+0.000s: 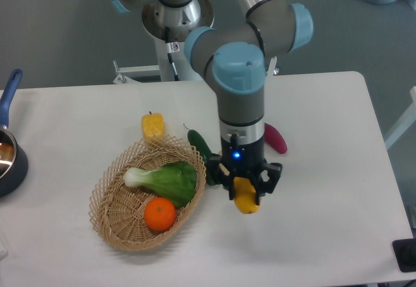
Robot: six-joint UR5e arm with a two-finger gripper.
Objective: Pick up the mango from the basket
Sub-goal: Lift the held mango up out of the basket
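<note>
One mango (246, 198) is clamped between the fingers of the gripper (245, 189), held outside the basket (110, 225), just to the right of its rim, over the white table (325, 202). Inside the basket, a leafy green vegetable (166, 180) and a round orange fruit (159, 214) are seen lying side by side. A yellow bell pepper (153, 128) is placed behind the basket, and a dark green vegetable (200, 147) is seen at its right edge. A red-pink object (275, 139) is partly hidden behind the arm.
</note>
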